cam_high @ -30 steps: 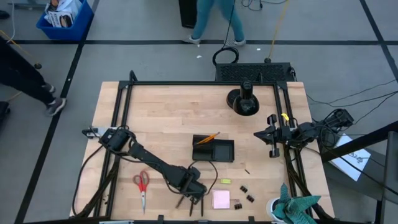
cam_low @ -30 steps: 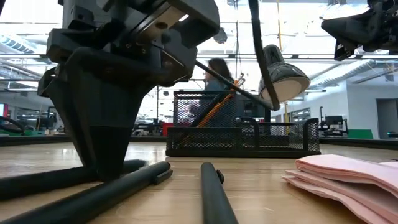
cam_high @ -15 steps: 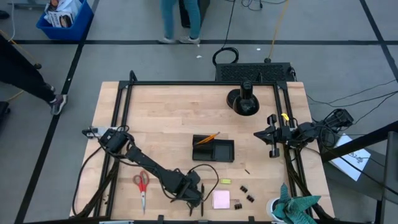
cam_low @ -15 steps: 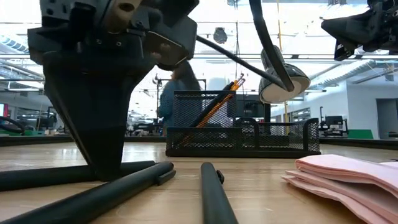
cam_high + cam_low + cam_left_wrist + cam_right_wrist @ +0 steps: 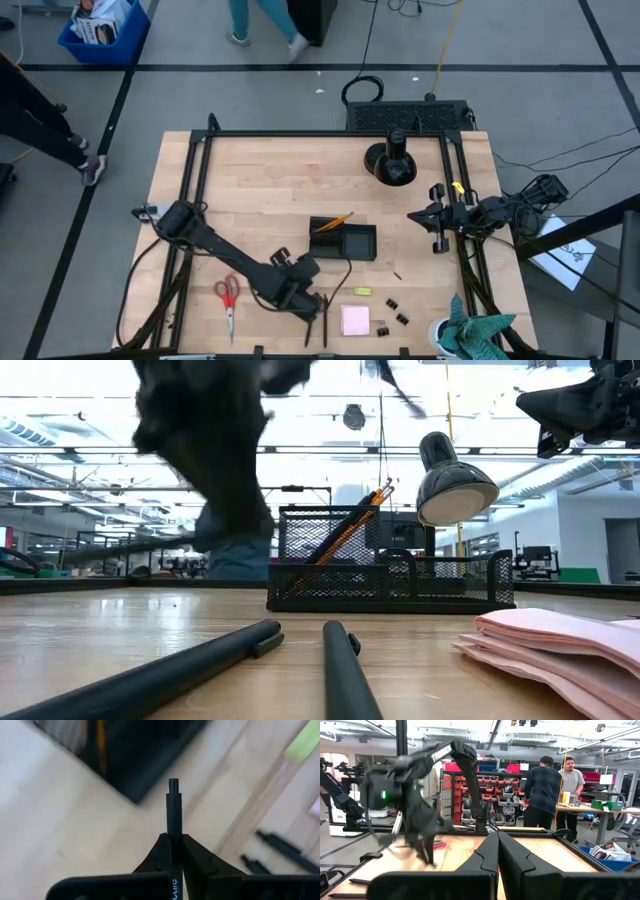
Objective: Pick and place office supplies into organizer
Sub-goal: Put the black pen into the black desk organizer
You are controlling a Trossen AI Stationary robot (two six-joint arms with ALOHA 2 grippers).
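Observation:
My left gripper [image 5: 173, 836] is shut on a thin dark pen [image 5: 173, 810] and hangs above the table's near middle [image 5: 308, 303]; in the low view it is a dark blur [image 5: 222, 460]. Two more pens [image 5: 345, 670] [image 5: 170, 675] lie flat on the wood below it. The black mesh organizer [image 5: 343, 240] stands just beyond, with an orange pencil [image 5: 335, 221] leaning in it. The pink sticky pad [image 5: 355, 320], the yellow-green eraser [image 5: 363, 291], the binder clips [image 5: 392, 303] and the red scissors [image 5: 228, 298] lie on the table. My right gripper [image 5: 418, 215] waits shut at the right edge. My left gripper pinches the pen's shaft [image 5: 173, 845] between its two fingers [image 5: 159, 856]. The pen lies along the fingers, runs on back between them, and its stepped end [image 5: 173, 783] sticks out past the tips. The fingers slant down toward the table. The pen is lifted clear of the wood.
A black desk lamp on a round base [image 5: 390, 163] stands at the far right of the table. A teal-green cloth [image 5: 470, 335] sits in a white pot at the near right corner. A dark frame [image 5: 300, 135] runs around the tabletop. People move in the room beyond.
My left gripper has taken hold of one of three pens lying at the near edge, then risen and rolled with it. That pen is now lifted clear of the table; the other two stay where they lay.

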